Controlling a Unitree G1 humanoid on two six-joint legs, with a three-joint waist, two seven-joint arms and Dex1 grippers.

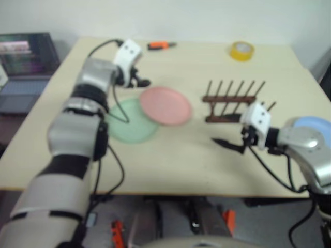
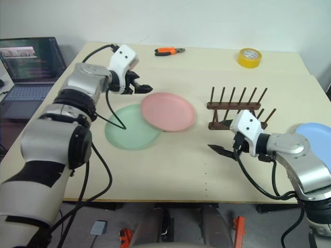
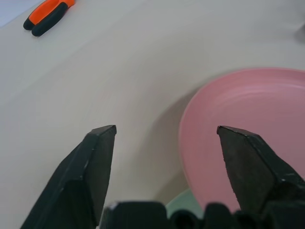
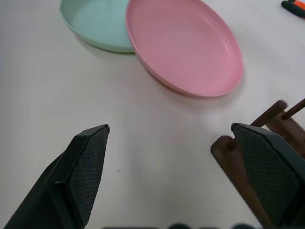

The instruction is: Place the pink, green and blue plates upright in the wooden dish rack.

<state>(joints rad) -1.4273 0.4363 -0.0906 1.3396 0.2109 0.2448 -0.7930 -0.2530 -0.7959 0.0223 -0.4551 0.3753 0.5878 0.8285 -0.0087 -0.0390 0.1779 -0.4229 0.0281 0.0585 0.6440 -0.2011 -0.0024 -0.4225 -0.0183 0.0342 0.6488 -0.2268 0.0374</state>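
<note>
the beige table (image 2: 170, 170) carries the green plate (image 2: 129, 134), wooden dish rack (image 2: 235, 111), blue plate (image 2: 318, 135), yellow tape roll (image 2: 249, 57) and orange-handled pliers (image 2: 169, 50).

Head stereo pair down over table (image 2: 170, 170) — wrist cameras close, sharing pink plate (image 4: 183, 45).

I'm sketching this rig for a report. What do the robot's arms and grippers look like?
Both arms are built of silver-grey metallic segments with black bands at the joints. Each wrist carries a white boxy housing, and black cables loop loosely from it along the arm. The left gripper and right gripper each have two black, wedge-shaped fingers that taper to blunt tips, with finely cross-hatched inner pads.
</note>
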